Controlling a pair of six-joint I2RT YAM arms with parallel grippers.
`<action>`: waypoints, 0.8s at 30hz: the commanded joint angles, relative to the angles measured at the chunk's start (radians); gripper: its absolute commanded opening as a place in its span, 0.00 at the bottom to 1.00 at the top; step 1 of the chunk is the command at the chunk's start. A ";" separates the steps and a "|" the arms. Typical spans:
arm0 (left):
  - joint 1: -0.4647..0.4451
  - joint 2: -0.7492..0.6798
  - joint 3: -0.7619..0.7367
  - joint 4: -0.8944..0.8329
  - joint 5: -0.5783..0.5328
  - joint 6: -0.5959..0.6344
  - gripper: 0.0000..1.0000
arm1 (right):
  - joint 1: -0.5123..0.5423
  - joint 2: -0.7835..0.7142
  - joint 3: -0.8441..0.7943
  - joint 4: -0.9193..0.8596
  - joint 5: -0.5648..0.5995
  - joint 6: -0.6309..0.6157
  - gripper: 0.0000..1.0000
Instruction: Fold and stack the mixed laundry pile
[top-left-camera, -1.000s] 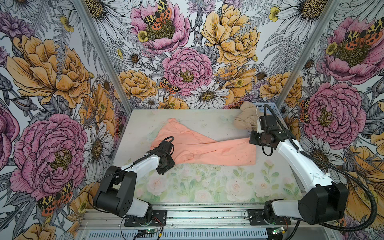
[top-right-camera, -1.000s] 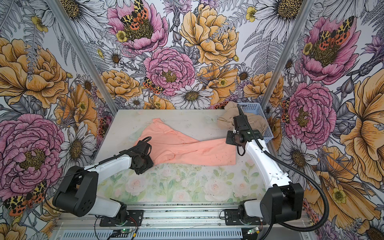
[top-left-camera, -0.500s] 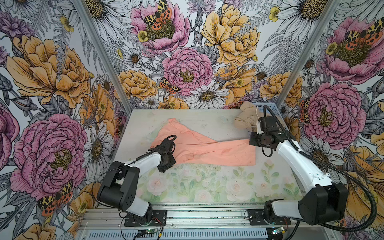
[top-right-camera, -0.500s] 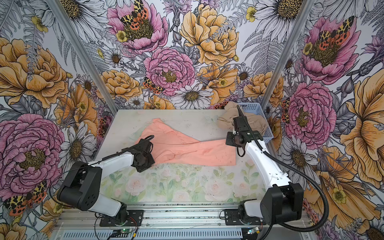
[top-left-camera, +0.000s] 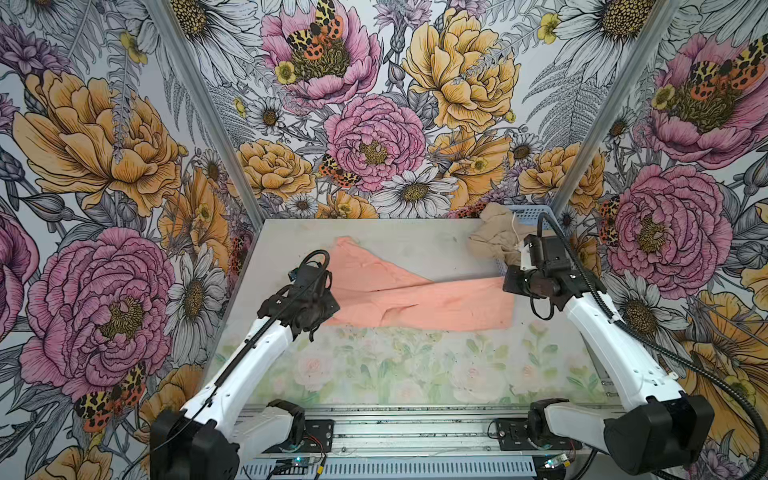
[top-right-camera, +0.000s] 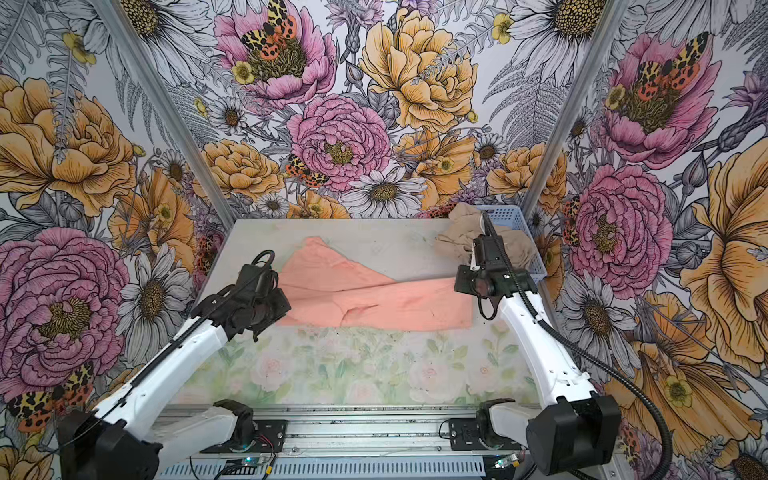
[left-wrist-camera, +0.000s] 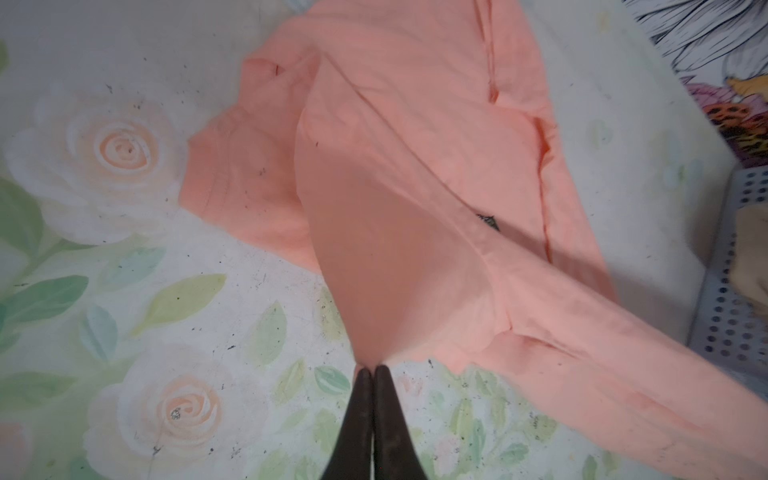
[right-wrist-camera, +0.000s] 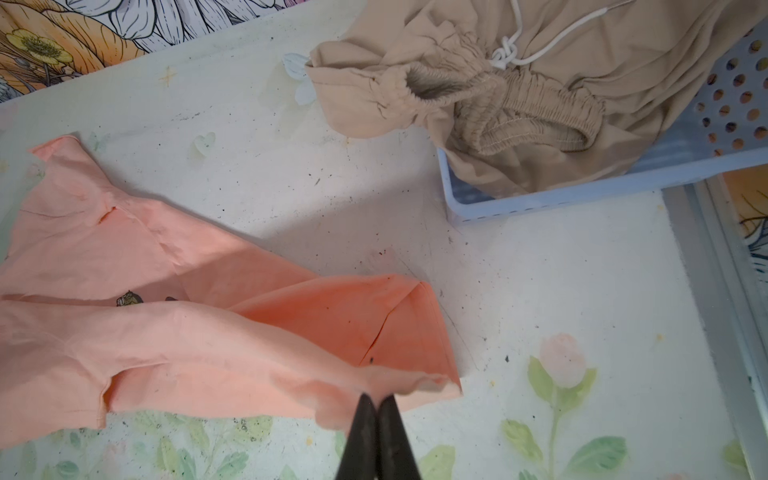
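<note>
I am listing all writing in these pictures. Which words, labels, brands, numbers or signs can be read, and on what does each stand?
None can be read.
The peach-pink fabric T-shirt: only a sliver of its dark chest graphic shows between folds, no letters legible.
The beige-tan garment with white drawstring and the light blue perforated plastic basket: no label visible.

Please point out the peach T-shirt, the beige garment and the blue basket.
peach T-shirt (top-left-camera: 436, 305): in a top view, on the middle of the flat cloth.
beige garment (right-wrist-camera: 540, 99): right wrist view, on its gathered waistband.
blue basket (right-wrist-camera: 623, 183): right wrist view, on its near rim.
</note>
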 joint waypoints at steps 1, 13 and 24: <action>0.024 -0.070 0.057 -0.131 -0.061 0.011 0.00 | -0.007 -0.059 0.041 -0.045 -0.032 0.010 0.00; 0.095 -0.173 0.405 -0.225 -0.130 0.082 0.00 | -0.009 -0.189 0.246 -0.220 -0.062 -0.016 0.00; 0.093 -0.262 0.589 -0.344 -0.168 0.089 0.00 | -0.008 -0.288 0.396 -0.426 -0.131 -0.022 0.00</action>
